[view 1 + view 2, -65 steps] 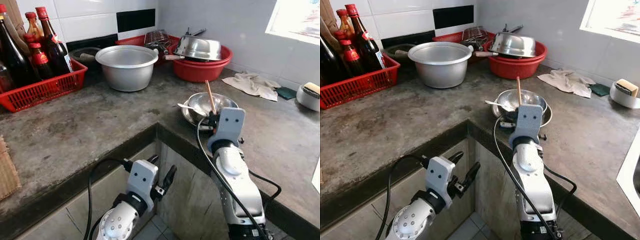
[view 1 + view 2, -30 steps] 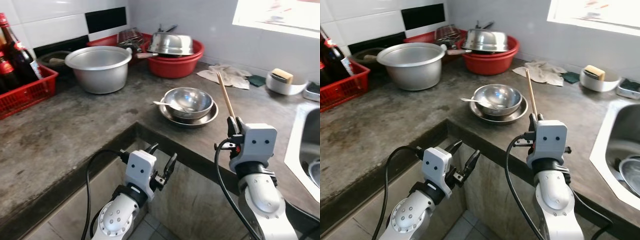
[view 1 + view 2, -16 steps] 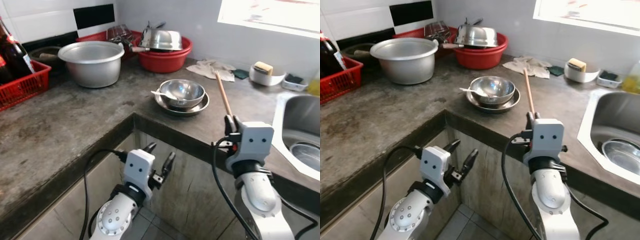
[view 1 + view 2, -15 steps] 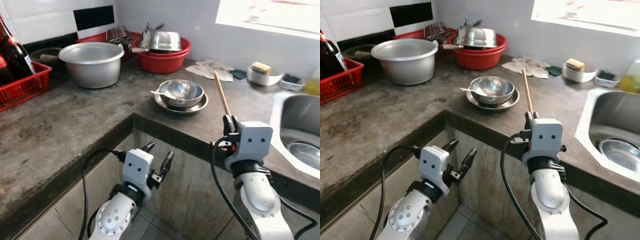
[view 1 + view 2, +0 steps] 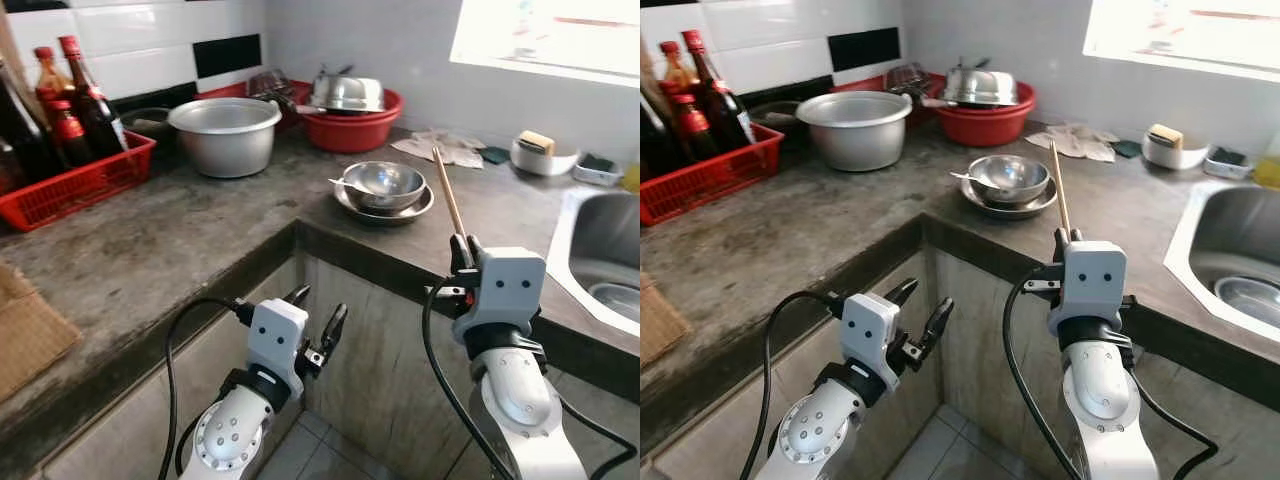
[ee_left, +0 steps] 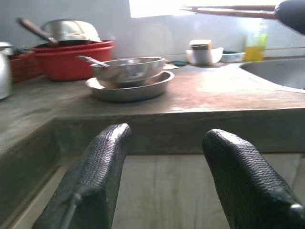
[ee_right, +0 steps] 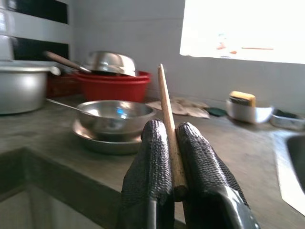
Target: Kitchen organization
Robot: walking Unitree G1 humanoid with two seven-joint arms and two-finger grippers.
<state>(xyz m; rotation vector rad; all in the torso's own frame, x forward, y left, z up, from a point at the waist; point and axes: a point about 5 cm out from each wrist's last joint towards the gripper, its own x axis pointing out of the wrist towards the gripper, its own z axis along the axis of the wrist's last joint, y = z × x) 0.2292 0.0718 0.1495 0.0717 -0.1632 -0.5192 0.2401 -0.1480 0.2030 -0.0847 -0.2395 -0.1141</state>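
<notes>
The right gripper [image 7: 172, 157] stands in the lower right of the head views, its two black fingers [image 7: 151, 162] pressed together on a pair of wooden chopsticks [image 5: 447, 196] that point upward, tilted slightly back toward the counter [image 5: 180, 230]. The left gripper [image 5: 317, 322] hangs low in the lower middle, in front of the counter's edge, with its fingers spread wide and nothing between them.

In the centre of the head views, near the counter's corner, a steel bowl [image 5: 382, 183] sits inside a shallow steel plate [image 5: 385, 209], and a spoon [image 5: 350, 185] rests in the bowl with its handle sticking out over the rim. In the upper middle a red basin [image 5: 352, 130] holds an upturned steel bowl [image 5: 347, 92]. Just beside it stands a large metal pot [image 5: 224, 135]; what it holds cannot be told. At the upper left a red basket [image 5: 75, 182] holds several dark bottles [image 5: 88, 103] with red caps. In the upper right a crumpled cloth [image 5: 445, 148] lies on the counter, and a small white dish [image 5: 544, 158] holds a yellow sponge [image 5: 538, 142]. At the right edge is a steel sink [image 5: 1230, 255] with a metal bowl [image 5: 1248, 296] in it.
</notes>
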